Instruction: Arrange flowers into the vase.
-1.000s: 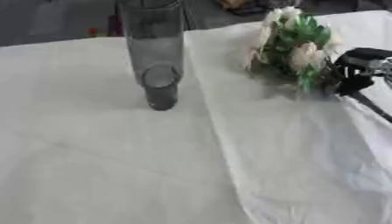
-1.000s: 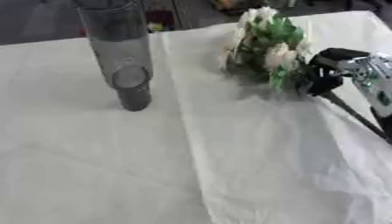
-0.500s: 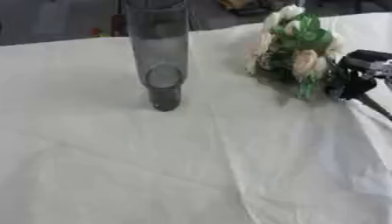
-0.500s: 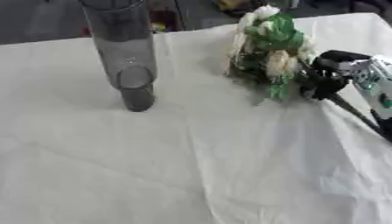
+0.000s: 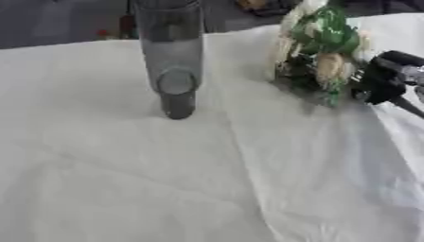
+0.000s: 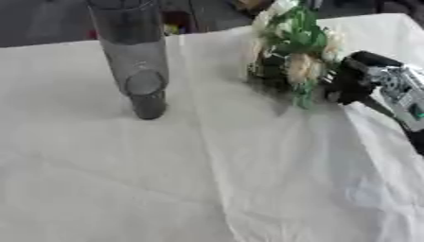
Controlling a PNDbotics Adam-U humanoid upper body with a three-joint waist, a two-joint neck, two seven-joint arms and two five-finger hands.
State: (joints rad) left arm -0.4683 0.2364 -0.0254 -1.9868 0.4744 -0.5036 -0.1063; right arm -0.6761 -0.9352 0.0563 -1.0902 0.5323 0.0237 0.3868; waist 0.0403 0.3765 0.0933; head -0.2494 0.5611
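Here, right hand (image 6: 357,80) clutching cream-and-green flower bunch (image 6: 291,47) over white tablecloth (image 6: 207,179); tall smoky glass vase (image 6: 132,52) upright, well apart.

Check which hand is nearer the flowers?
Right. The right hand is at the flowers, on their right side. The left hand shows in neither view.

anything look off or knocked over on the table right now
Nothing is spilled or toppled. The vase stands upright and empty, the flowers are still outside it by the right hand, and the white cloth is only creased.
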